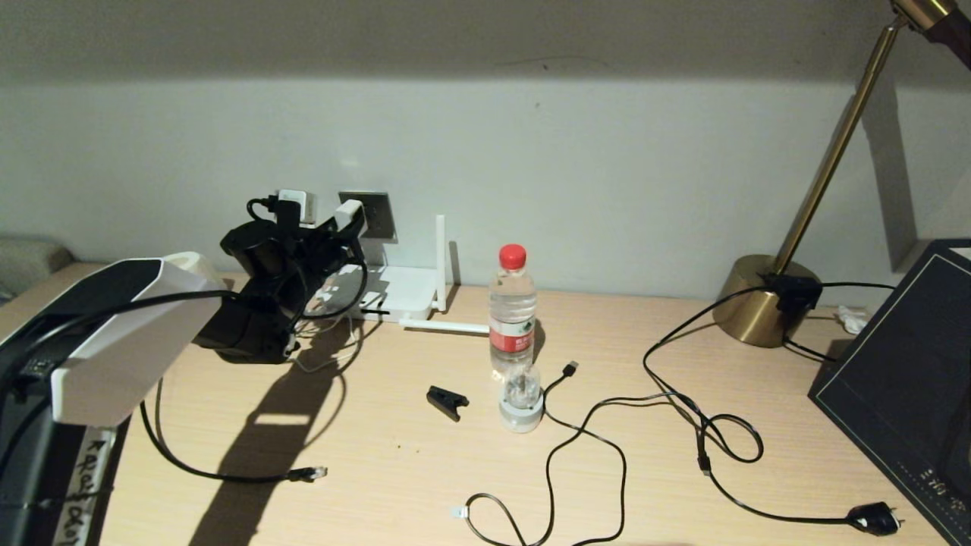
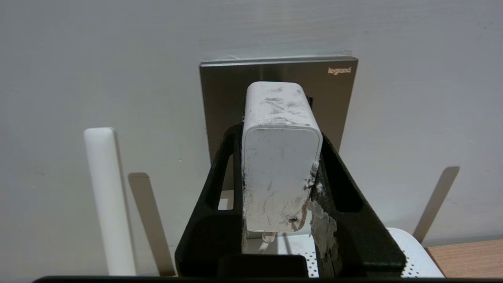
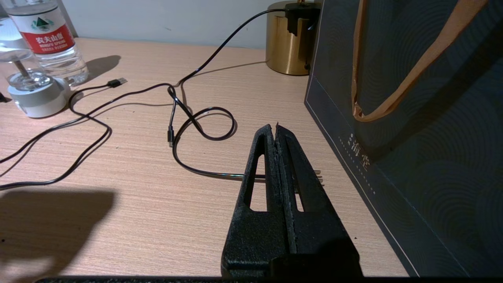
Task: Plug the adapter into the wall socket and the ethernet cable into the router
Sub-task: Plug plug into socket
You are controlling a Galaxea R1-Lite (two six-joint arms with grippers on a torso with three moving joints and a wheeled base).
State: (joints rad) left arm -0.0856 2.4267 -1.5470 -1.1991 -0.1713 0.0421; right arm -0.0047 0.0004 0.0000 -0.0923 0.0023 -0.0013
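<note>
A: Where is the adapter [image 2: 281, 157]?
B: Centre frame, pinched by the left gripper [image 2: 279, 165] against the wall socket [image 2: 220, 90]; it should be pushed squarely; the right gripper [image 3: 276, 135] is pressed together, idle.

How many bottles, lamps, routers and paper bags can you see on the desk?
Bottles: 1, the water bottle
Lamps: 1, the brass lamp
Routers: 1, the white router
Paper bags: 1, the dark bag
Total: 4
</note>
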